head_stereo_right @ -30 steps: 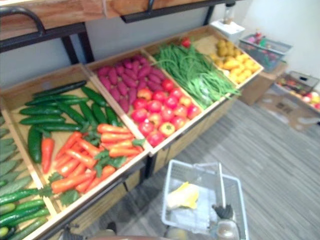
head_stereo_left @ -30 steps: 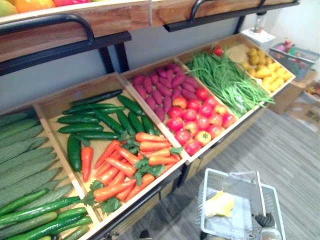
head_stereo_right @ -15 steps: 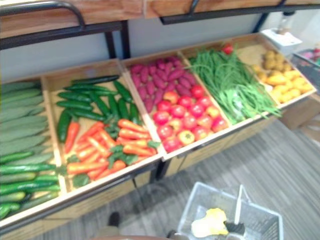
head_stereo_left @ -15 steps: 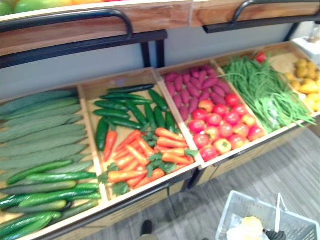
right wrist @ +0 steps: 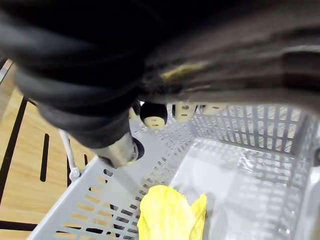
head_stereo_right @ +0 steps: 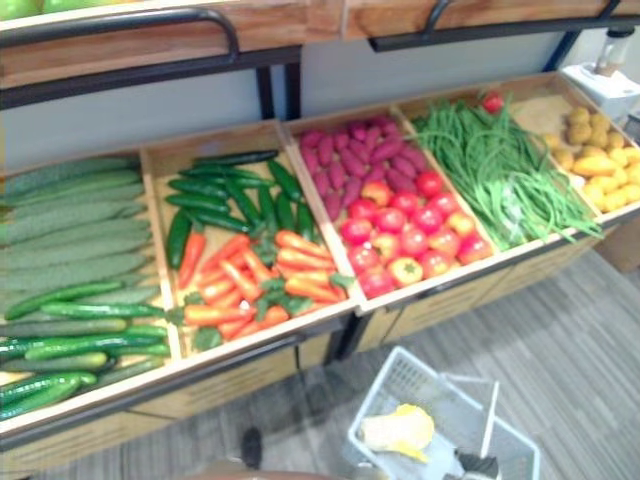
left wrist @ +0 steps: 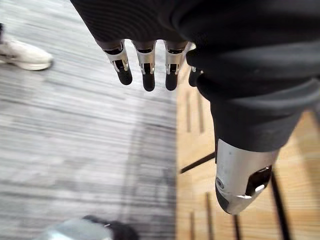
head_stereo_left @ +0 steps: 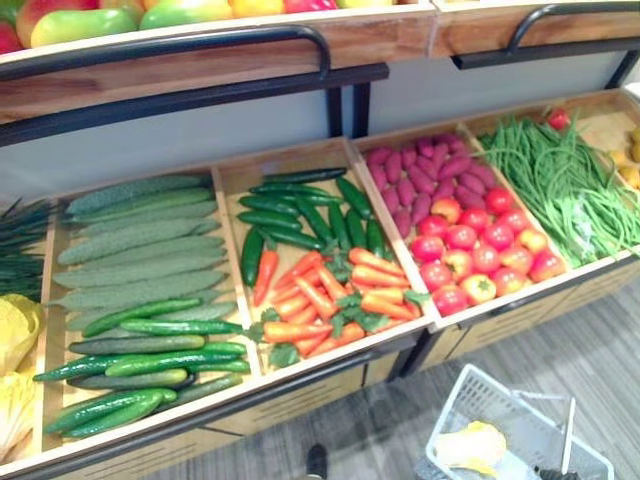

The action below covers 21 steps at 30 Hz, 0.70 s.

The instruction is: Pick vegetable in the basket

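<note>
Seemingly between picks; left hand [left wrist: 145,65] is hanging empty, fingers straight; right hand [right wrist: 117,147] is gripping white mesh basket [head_stereo_right: 378,398] by its wire handle [head_stereo_right: 491,415], lower right, yellow leafy vegetable [head_stereo_right: 398,430] inside; next likely reaching toward orange carrots [head_stereo_right: 250,280]

The left hand [left wrist: 146,64] hangs with its silver, dark-tipped fingers [left wrist: 121,64] straight in a row and its thumb [left wrist: 241,181] set apart, holding nothing. The right hand [right wrist: 118,149], low at the right under its dark ribbed cover, has its fingers [right wrist: 152,115] curled in, closed on the thin white wire handle [head_stereo_right: 491,415].
</note>
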Available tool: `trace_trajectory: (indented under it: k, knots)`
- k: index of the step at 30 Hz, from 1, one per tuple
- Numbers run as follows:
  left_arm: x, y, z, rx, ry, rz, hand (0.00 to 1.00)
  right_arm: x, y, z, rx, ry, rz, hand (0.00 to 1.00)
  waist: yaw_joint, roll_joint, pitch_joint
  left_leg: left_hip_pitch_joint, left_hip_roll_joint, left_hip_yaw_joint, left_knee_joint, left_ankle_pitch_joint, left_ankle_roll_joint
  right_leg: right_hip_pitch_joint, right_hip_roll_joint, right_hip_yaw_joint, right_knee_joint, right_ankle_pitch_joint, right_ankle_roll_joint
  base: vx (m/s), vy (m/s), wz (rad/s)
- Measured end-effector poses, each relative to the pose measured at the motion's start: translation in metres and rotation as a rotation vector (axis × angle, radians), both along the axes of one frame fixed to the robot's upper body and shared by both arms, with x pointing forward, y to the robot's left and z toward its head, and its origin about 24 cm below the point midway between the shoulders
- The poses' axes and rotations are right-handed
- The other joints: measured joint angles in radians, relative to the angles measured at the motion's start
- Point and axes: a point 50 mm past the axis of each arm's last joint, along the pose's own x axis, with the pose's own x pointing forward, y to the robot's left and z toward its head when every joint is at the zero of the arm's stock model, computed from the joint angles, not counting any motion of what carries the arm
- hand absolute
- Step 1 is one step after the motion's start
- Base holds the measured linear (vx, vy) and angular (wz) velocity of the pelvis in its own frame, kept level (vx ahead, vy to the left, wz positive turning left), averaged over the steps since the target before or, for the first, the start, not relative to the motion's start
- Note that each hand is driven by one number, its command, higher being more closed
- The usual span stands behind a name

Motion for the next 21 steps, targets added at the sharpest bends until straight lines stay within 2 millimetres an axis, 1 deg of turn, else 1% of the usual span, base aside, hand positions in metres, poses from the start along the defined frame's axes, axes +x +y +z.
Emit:
trace_trajectory:
  k: [1, 2, 3, 4, 6, 7, 8, 9, 10, 11, 12, 13, 14, 15, 16, 17, 18, 20, 21]
  knots:
    - [0.019, 0.008, 0.012, 0.072, -0.078, -0.020, 0.00, 0.002, 0.002, 0.000, -0.001, -0.008, 0.002, 1.00, 0.000, -0.001, 0.002, 0.003, -0.003, -0.010, 0.000, -0.003, 0.004, -0.016, -0.013, 0.027, 0.053, -0.001, -0.003, 0.04, 0.037, 0.22]
    - [0.029, 0.013, 0.019, 0.114, -0.113, -0.043, 0.00, 0.003, 0.003, 0.000, 0.001, -0.013, 0.003, 1.00, -0.002, -0.001, 0.003, 0.003, -0.004, -0.023, 0.000, -0.003, 0.004, -0.025, -0.015, 0.055, 0.078, 0.002, -0.007, 0.07, 0.052, 0.48]
    - [0.046, 0.023, 0.034, 0.215, -0.171, -0.104, 0.00, 0.004, 0.008, -0.002, 0.008, -0.017, -0.003, 1.00, -0.010, -0.006, 0.004, 0.008, -0.004, -0.044, 0.000, -0.003, 0.004, -0.025, -0.008, 0.114, 0.107, 0.004, -0.011, 0.12, 0.052, 0.53]
    - [0.051, 0.032, 0.042, 0.275, -0.180, -0.103, 0.00, 0.003, 0.014, -0.004, 0.018, -0.019, -0.011, 1.00, -0.009, -0.014, 0.003, 0.018, -0.002, -0.055, 0.000, -0.003, 0.003, -0.017, 0.005, 0.169, 0.113, 0.005, -0.012, 0.13, 0.034, 0.43]
    - [0.051, 0.038, 0.052, 0.357, -0.187, -0.117, 0.00, 0.004, 0.021, -0.006, 0.039, -0.031, -0.016, 1.00, 0.007, -0.031, -0.006, 0.013, 0.010, -0.056, 0.000, -0.004, 0.000, -0.011, 0.021, 0.184, 0.082, 0.007, -0.014, 0.12, -0.035, 0.06]
    - [0.052, 0.042, 0.062, 0.424, -0.197, -0.137, 0.00, 0.005, 0.026, -0.008, 0.053, -0.034, -0.013, 1.00, 0.019, -0.050, -0.006, 0.006, 0.015, -0.055, 0.000, -0.001, -0.004, 0.002, 0.033, 0.179, 0.033, 0.010, -0.012, 0.13, -0.080, -0.02]
    - [0.051, 0.044, 0.069, 0.471, -0.199, -0.152, 0.00, 0.005, 0.029, -0.009, 0.059, -0.031, -0.008, 1.00, 0.031, -0.060, -0.012, -0.009, 0.020, -0.053, 0.001, 0.006, -0.001, 0.009, 0.046, 0.180, -0.016, 0.019, -0.007, 0.13, -0.075, -0.04]
    - [0.052, 0.044, 0.072, 0.484, -0.204, -0.153, 0.00, 0.005, 0.029, -0.009, 0.059, -0.032, -0.007, 1.00, 0.036, -0.063, -0.013, -0.011, 0.022, -0.052, 0.004, 0.010, -0.003, 0.016, 0.055, 0.180, -0.040, 0.030, -0.009, 0.10, -0.056, -0.08]
    - [0.052, 0.045, 0.081, 0.525, -0.219, -0.158, 0.00, 0.005, 0.028, -0.008, 0.059, -0.034, -0.008, 1.00, 0.043, -0.062, -0.013, -0.014, 0.030, -0.050, 0.006, 0.010, -0.004, 0.029, 0.069, 0.180, -0.079, 0.046, -0.010, 0.10, -0.061, -0.07]
    - [0.053, 0.047, 0.094, 0.572, -0.250, -0.157, 0.00, 0.004, 0.028, -0.009, 0.060, -0.032, -0.013, 1.00, 0.049, -0.061, -0.013, -0.015, 0.035, -0.050, 0.006, 0.012, -0.006, 0.038, 0.074, 0.180, -0.100, 0.048, -0.008, 0.09, -0.066, -0.04]
    - [0.056, 0.049, 0.104, 0.622, -0.278, -0.180, 0.00, 0.003, 0.028, -0.009, 0.060, -0.028, -0.013, 1.00, 0.054, -0.058, -0.012, -0.015, 0.040, -0.050, 0.006, 0.013, -0.008, 0.040, 0.078, 0.180, -0.105, 0.048, -0.008, 0.05, -0.074, -0.01]
    - [0.070, 0.050, 0.133, 0.737, -0.389, -0.237, 0.00, 0.001, 0.027, -0.010, 0.062, -0.021, -0.016, 1.00, 0.060, -0.050, -0.014, -0.015, 0.043, -0.051, 0.006, 0.015, -0.012, 0.043, 0.085, 0.179, -0.111, 0.048, -0.008, 0.01, -0.054, 0.02]
    - [0.086, 0.050, 0.164, 0.864, -0.507, -0.298, 0.00, 0.000, 0.026, -0.010, 0.060, -0.017, -0.017, 1.00, 0.059, -0.035, -0.018, -0.013, 0.048, -0.057, 0.006, 0.018, -0.016, 0.050, 0.092, 0.174, -0.115, 0.048, -0.008, -0.01, -0.047, 0.03]
    - [0.092, 0.051, 0.179, 0.923, -0.562, -0.323, 0.00, -0.002, 0.025, -0.010, 0.058, -0.014, -0.020, 1.00, 0.057, -0.025, -0.026, -0.015, 0.052, -0.058, 0.006, 0.021, -0.020, 0.052, 0.096, 0.173, -0.118, 0.048, -0.008, -0.03, -0.043, 0.05]
    - [0.105, 0.049, 0.206, 1.033, -0.669, -0.344, 0.00, -0.007, 0.020, -0.009, 0.049, -0.005, -0.022, 1.00, 0.052, -0.006, -0.041, -0.020, 0.056, -0.063, 0.003, 0.024, -0.024, 0.051, 0.102, 0.172, -0.122, 0.048, -0.008, -0.05, -0.043, 0.08]
    - [0.113, 0.045, 0.229, 1.123, -0.764, -0.346, 0.00, -0.010, 0.014, -0.008, 0.032, 0.001, -0.022, 1.00, 0.042, 0.013, -0.052, -0.026, 0.058, -0.077, 0.000, 0.029, -0.027, 0.054, 0.105, 0.167, -0.128, 0.048, -0.007, -0.05, -0.039, 0.10]
    - [0.115, 0.043, 0.237, 1.153, -0.802, -0.345, 0.00, -0.011, 0.010, -0.006, 0.022, 0.003, -0.023, 1.00, 0.037, 0.019, -0.056, -0.029, 0.060, -0.080, 0.000, 0.031, -0.028, 0.054, 0.107, 0.164, -0.130, 0.048, -0.007, -0.07, -0.034, 0.12]
    - [0.119, 0.035, 0.259, 1.235, -0.904, -0.333, 0.00, -0.018, -0.002, -0.003, -0.009, 0.016, -0.027, 1.00, 0.017, 0.042, -0.070, -0.040, 0.067, -0.081, 0.000, 0.039, -0.031, 0.053, 0.117, 0.157, -0.145, 0.047, -0.006, -0.10, -0.040, 0.03]
    - [0.119, 0.033, 0.264, 1.250, -0.926, -0.329, 0.00, -0.019, -0.003, -0.002, -0.012, 0.018, -0.028, 1.00, 0.017, 0.044, -0.071, -0.041, 0.070, -0.080, 0.000, 0.042, -0.035, 0.053, 0.120, 0.157, -0.151, 0.042, 0.002, -0.09, -0.044, -0.07]
